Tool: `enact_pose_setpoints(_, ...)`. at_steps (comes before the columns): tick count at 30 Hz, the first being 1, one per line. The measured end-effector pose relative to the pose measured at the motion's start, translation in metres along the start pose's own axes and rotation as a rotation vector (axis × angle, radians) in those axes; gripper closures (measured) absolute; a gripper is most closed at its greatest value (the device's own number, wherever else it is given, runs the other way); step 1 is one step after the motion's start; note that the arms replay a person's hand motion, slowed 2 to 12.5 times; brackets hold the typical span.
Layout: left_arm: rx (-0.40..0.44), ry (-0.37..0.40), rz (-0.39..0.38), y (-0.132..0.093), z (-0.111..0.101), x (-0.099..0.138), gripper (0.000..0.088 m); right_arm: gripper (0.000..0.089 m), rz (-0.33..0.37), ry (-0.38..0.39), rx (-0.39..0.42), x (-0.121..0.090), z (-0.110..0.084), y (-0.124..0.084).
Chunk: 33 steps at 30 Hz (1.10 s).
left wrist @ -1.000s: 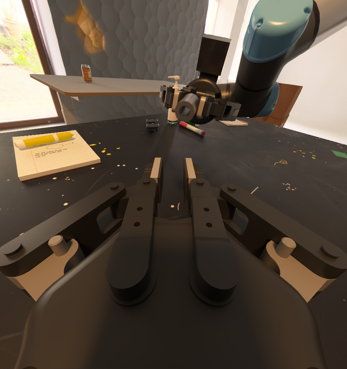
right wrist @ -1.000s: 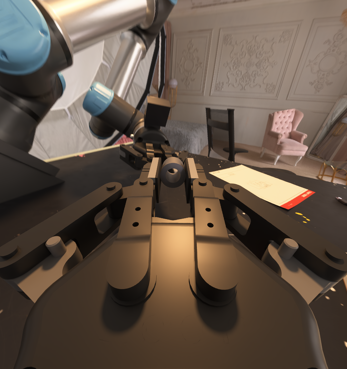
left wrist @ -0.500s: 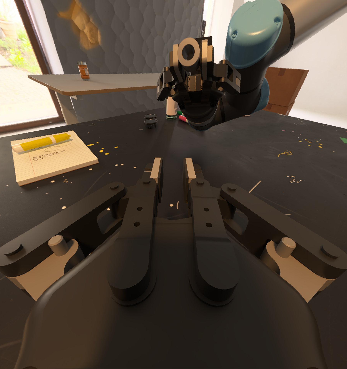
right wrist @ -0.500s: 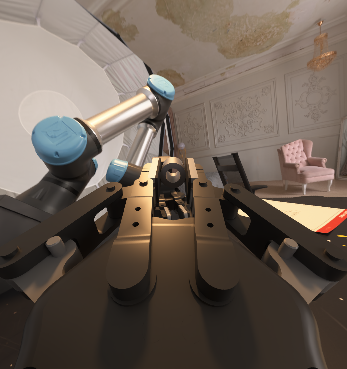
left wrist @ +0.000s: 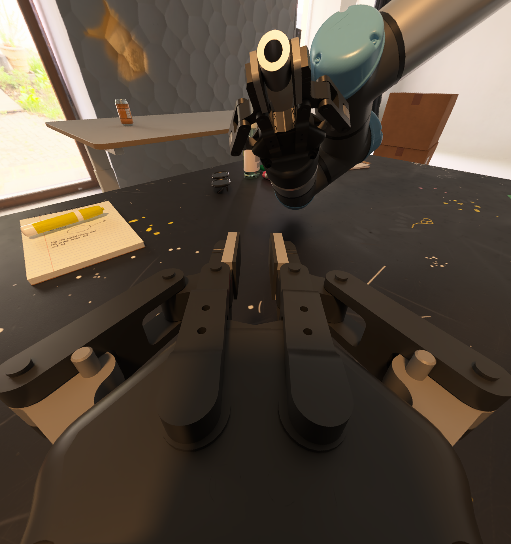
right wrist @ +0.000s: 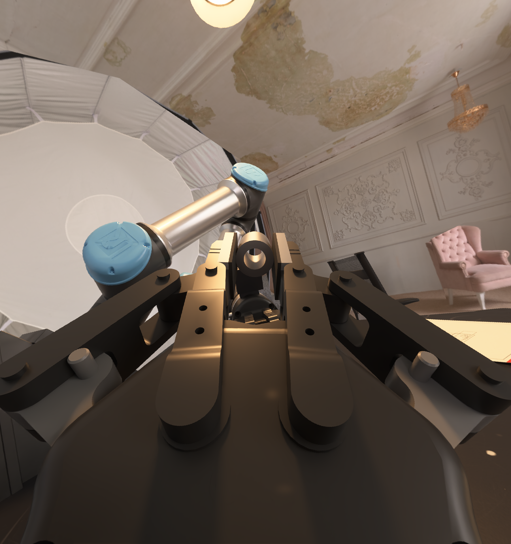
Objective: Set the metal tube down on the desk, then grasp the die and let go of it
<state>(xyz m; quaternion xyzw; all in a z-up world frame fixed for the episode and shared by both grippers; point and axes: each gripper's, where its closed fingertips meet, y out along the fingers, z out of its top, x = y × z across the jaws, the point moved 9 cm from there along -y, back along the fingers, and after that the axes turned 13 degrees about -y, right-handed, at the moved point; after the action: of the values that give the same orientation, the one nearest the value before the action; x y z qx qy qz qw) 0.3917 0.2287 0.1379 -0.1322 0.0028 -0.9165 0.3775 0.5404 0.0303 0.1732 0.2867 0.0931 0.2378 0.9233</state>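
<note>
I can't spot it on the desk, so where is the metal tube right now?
The metal tube is up in the air, pinched in the right tool. In the left wrist view it hangs high above the desk, over the glasses and bottle.

The metal tube (right wrist: 253, 258) between the right fingers (right wrist: 281, 256) looks smooth and dull grey, and its end ring shines bright. The table (left wrist: 366, 259) under the left fingers (left wrist: 230, 248) is dark and matt, with little paint spots and thin scratches. To the left of those fingers lies a lined paper pad (left wrist: 80, 244) with a smooth, shiny yellow plastic marker (left wrist: 63, 220) on top.
</note>
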Motion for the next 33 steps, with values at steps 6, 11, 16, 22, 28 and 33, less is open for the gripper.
enact_pose_setpoints(6, -0.002, 0.001, -0.001, 0.0, 0.0, 0.002, 0.0707, 0.0685, 0.005, 0.013, 0.012, -0.002, 0.0, -0.001)
enact_pose_setpoints(11, -0.008, -0.001, 0.005, 0.0, -0.001, 0.003, 0.0707, 0.0685, 0.008, 0.017, -0.002, -0.003, 0.0, -0.001)
enact_pose_setpoints(16, -0.016, -0.004, 0.017, 0.0, -0.002, 0.003, 0.0706, 0.0685, 0.009, 0.012, -0.044, -0.003, -0.001, -0.001)
enact_pose_setpoints(22, -0.026, -0.005, 0.033, -0.002, -0.004, 0.002, 0.0706, 0.0685, 0.01, 0.0, -0.166, -0.001, -0.004, 0.0)
enact_pose_setpoints(28, -0.037, -0.004, 0.051, -0.003, -0.006, 0.001, 0.0706, 0.0685, 0.019, -0.001, -0.393, 0.004, -0.01, 0.002)
enact_pose_setpoints(33, -0.052, -0.003, 0.076, -0.005, -0.008, -0.001, 0.0707, 0.0685, 0.035, -0.012, -0.634, 0.009, -0.018, 0.003)
